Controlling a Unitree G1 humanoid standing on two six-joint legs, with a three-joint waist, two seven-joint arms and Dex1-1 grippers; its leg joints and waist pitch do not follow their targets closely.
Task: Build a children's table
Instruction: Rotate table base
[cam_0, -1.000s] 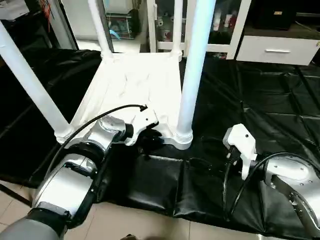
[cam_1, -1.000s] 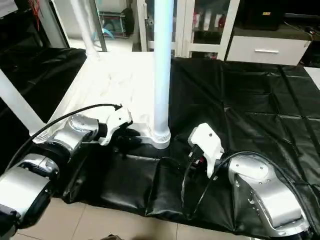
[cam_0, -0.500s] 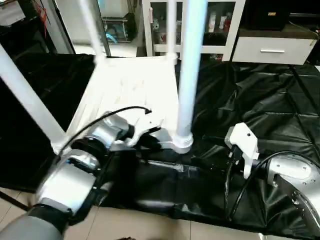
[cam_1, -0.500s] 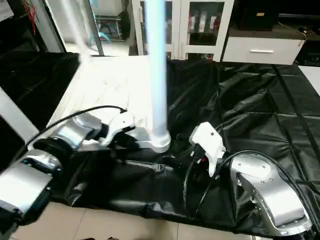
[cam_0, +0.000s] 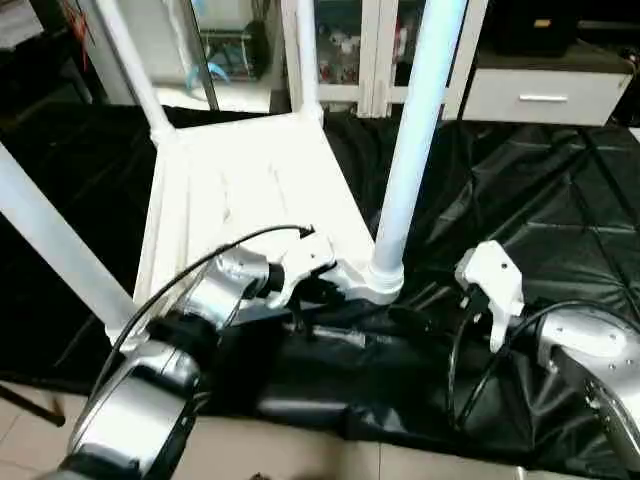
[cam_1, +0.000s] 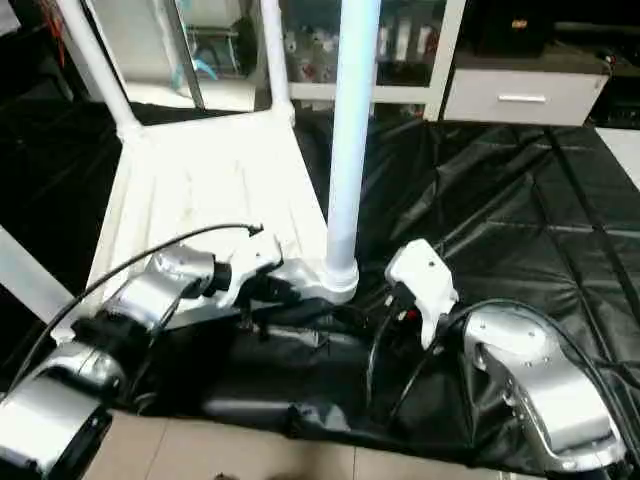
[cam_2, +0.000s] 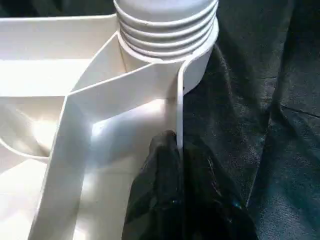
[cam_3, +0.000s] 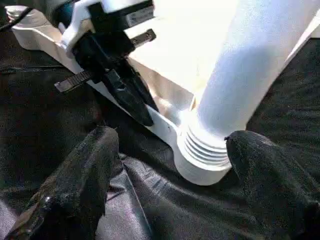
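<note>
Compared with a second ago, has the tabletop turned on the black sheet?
Yes. The tabletop has swung: its near right corner socket now sits closer to the right gripper, and its far edge points further left against the white cabinet.

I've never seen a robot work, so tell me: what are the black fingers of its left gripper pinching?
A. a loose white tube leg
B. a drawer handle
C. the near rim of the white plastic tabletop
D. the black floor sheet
C: the left gripper straddles the thin rim of the white plastic tabletop, a finger on each side.
</note>
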